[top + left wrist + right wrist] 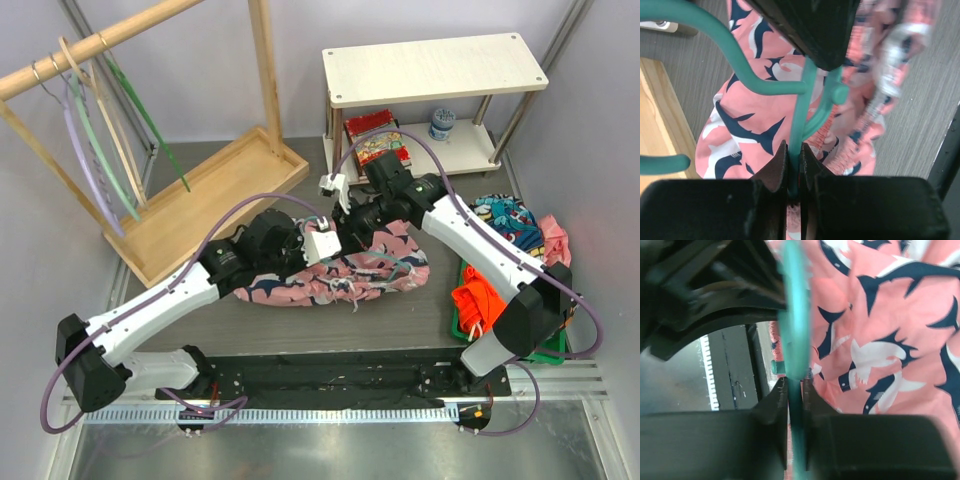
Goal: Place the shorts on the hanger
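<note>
The pink shorts with navy and white shapes lie bunched on the table's middle. They also show in the left wrist view and the right wrist view. My left gripper is shut on the teal hanger, just above the shorts. My right gripper is shut on the same hanger. In the top view the hanger is mostly hidden between the two grippers. The left gripper's jaws and the right gripper's jaws both pinch the thin teal bar.
A wooden rack with several hangers stands at the back left on a wooden base. A white shelf unit stands at the back. An orange-red garment and a turquoise cloth lie at the right.
</note>
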{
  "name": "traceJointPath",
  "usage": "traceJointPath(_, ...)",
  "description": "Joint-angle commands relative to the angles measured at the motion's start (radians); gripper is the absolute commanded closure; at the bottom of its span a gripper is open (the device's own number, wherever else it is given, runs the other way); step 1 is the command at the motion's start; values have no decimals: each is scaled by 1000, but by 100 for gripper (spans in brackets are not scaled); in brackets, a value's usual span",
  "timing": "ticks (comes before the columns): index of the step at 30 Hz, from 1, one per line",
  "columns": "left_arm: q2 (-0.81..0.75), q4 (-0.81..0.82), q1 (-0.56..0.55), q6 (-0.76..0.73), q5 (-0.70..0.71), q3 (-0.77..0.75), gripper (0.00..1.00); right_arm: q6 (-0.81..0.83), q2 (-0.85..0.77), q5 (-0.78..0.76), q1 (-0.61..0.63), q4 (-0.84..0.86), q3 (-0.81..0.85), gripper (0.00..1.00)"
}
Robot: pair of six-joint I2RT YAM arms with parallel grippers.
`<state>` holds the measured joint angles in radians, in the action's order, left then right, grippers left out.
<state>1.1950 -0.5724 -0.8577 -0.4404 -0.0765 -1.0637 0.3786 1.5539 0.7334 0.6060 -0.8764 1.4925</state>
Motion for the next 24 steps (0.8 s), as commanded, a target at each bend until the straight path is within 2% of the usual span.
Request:
traceJointPath(1, -46, 28, 3, 60, -9, -36, 91, -18, -20, -17, 1, 66, 11, 99)
traceJointPath(6, -92, -7, 42, 98, -35, -15, 78, 17, -64, -20, -28, 63, 8, 99)
traceJointPath(13, -110, -37, 181, 144, -83, 14, 77, 62, -147, 3, -49, 57, -34, 99)
traceJointPath(17, -103, -30, 213, 158, -108, 7, 74, 74, -176, 15, -51, 44, -21, 99)
traceJointPath(24, -86, -35, 226, 164, -120, -30, 77, 91, -224, -18, -49, 33, -11, 99)
